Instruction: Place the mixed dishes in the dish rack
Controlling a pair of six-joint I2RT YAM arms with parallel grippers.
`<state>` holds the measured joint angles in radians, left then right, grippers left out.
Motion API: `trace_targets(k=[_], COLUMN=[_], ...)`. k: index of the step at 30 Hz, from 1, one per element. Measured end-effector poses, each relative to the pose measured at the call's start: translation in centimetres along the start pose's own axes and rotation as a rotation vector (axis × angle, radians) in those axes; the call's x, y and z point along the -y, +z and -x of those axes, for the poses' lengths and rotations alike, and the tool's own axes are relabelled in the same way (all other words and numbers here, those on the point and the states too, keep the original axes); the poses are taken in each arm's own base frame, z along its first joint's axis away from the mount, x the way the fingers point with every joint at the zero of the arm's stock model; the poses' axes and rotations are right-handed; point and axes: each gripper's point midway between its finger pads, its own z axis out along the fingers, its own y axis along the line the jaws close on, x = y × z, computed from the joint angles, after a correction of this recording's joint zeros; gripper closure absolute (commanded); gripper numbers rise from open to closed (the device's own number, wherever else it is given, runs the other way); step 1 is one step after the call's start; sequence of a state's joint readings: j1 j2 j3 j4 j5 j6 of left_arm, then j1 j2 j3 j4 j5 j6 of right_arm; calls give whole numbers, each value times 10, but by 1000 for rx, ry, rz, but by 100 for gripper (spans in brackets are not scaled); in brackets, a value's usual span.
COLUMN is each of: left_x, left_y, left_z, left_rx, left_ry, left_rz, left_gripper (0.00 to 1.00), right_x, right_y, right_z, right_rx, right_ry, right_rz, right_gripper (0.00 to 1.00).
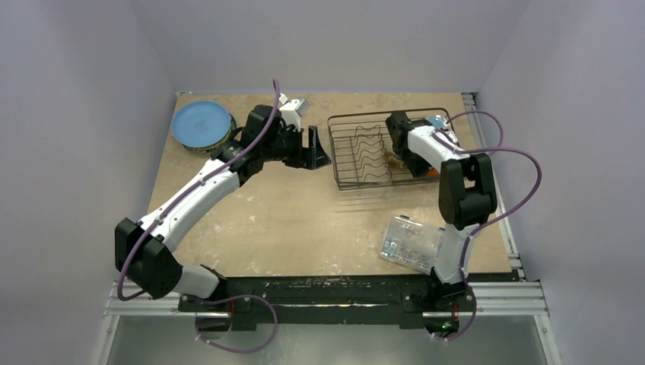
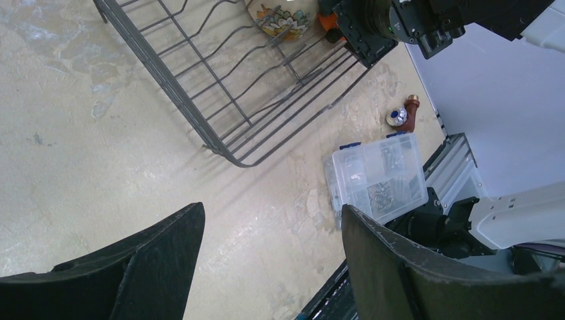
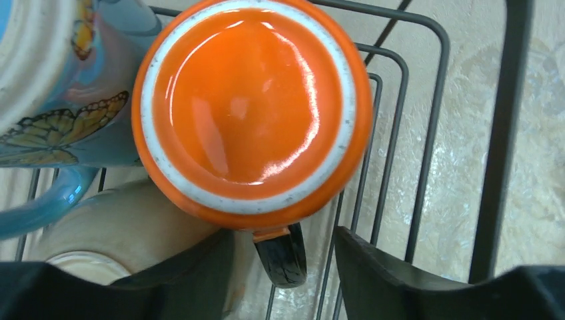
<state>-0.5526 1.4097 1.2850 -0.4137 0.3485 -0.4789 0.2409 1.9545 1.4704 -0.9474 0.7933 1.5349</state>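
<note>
Right gripper (image 3: 283,257) fingers are sitting closest to the lens in the right wrist view, bottom of frame, parted partway and straddling the dark handle of the orange cup (image 3: 250,100); a gap is showing on each side of the handle, so nothing is being pinched. The cup is sitting base-up inside the dish rack (image 1: 373,148), filling the upper middle of that view. The light-blue mug (image 3: 66,100) with butterfly print is lying against it at upper left, also in the rack. A pale dish (image 3: 120,227) is resting under both at lower left; can't tell which dish it is. In the top view the rack is sitting right of centre on the table (image 1: 289,220), with the right arm reaching into its right end. The left gripper (image 1: 312,148) is hovering just left of the rack, jaws spread wide, holding nothing, bare tabletop showing between them in its wrist view. The blue plate (image 1: 201,124) is lying at upper left of the top view, well apart from the rack, on top of something whose rim is peeking out below; too small to identify. The clear plastic box (image 1: 411,243) is lying at lower right, near the right arm's base.
</note>
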Motion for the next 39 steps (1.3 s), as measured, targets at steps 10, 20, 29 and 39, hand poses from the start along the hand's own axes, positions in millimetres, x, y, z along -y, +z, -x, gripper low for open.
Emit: trace_targets(k=[10, 20, 29, 39], left_x=[1, 0, -5, -8], left_y=[0, 2, 7, 9], left_z=[-1, -2, -7, -9], left_rx=[-3, -10, -28, -43], left_ry=[0, -2, -9, -6], left_rz=[-7, -8, 9, 20], left_gripper=[26, 26, 26, 26], right_x=[4, -19, -81, -99], right_y=[-30, -72, -87, -63], right_z=[30, 29, -35, -55], right_rx=[20, -44, -247, -343], right_ry=[-112, -296, -456, -459], right_rz=[162, 535, 810, 821], right_gripper=[28, 42, 77, 77])
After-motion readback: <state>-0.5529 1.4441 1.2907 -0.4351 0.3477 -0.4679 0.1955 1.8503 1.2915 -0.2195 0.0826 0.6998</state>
